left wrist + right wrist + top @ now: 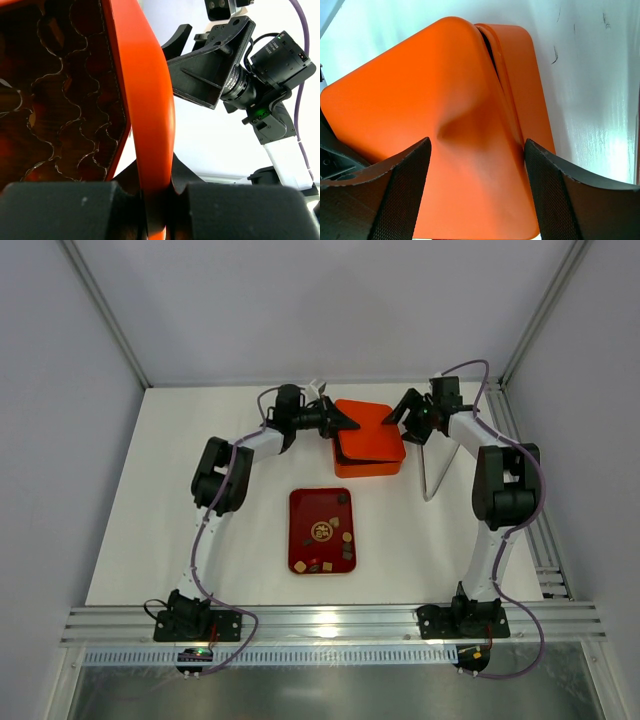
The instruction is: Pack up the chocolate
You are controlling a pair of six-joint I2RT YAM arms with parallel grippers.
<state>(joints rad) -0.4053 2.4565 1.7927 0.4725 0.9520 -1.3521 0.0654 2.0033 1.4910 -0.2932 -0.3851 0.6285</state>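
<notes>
Several small chocolate pieces (322, 531), dark brown, tan and cream, lie on the dark red tray (296, 540) mid-table. Behind it stands the orange box (370, 464) with its orange lid (362, 430) raised askew. My left gripper (352, 424) is shut on the lid's left edge; in the left wrist view the lid (150, 100) stands pinched in my left gripper (160, 200), with the box's wavy compartments (60, 100) showing beneath. My right gripper (392, 418) is open over the lid's right side; the right wrist view shows the lid (420, 100) between its spread fingers (405, 170), over the box base (525, 75).
A thin bent light-coloured rod (435, 475) lies right of the box. White walls and aluminium posts (105, 315) enclose the table. A slotted metal rail (320, 620) runs along the near edge by the arm bases.
</notes>
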